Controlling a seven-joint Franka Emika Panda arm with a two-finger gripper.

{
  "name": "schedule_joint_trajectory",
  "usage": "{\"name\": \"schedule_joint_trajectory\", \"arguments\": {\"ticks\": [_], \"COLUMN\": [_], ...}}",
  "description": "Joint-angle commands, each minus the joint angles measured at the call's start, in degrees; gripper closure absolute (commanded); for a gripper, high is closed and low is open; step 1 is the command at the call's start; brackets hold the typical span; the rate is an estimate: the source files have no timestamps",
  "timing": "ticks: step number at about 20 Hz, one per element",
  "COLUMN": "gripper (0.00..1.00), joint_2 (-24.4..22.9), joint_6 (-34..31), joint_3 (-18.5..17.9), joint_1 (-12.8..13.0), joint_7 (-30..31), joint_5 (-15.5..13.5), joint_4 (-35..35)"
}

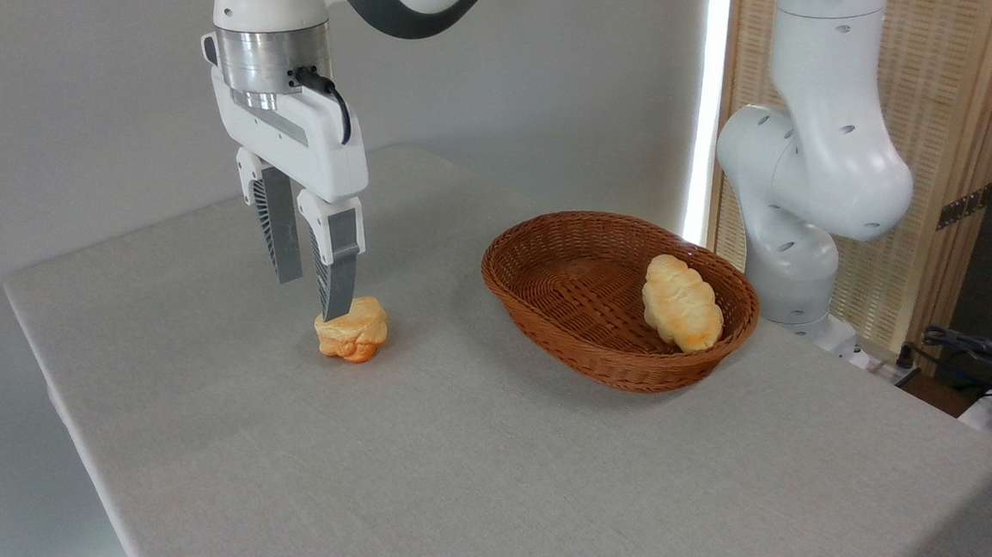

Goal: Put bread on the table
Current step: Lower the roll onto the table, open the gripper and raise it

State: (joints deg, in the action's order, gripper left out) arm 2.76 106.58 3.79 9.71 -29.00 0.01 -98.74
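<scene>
A: Sitting on the grey cloth of the table, out in the open and well apart from the wicker basket, the small golden-orange bun looks as though it has already been set down. It rests on its own base, darker orange along the bottom.

B: And the claw? Its two grey fingers are spread apart with nothing between them. The nearer fingertip overlaps the bun's upper left edge in this one view, so whether it touches or merely passes in front cannot be told.

A: The fingers point almost straight down, tilted a little, and the rear one hangs clear of the cloth. That suits a release rather than a grasp, as a judgement only.

B: The longer, paler ridged loaf lies inside the basket, leaning against the right wall. It is not the piece in question.

A: So the task seems close to finished; what remains is for the arm to rise without nudging the bun.

B: Any writing to read? None on the claw, the arm, the basket or the cloth. The white arm base behind the basket shows no lettering either.
</scene>
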Motion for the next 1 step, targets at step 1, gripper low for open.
{"name": "schedule_joint_trajectory", "arguments": {"ticks": [1], "gripper": [0.00], "joint_2": [0.1], "joint_6": [-0.8], "joint_3": [-0.4], "joint_1": [0.3], "joint_7": [0.4], "joint_5": [-1.1], "joint_4": [0.7]}}
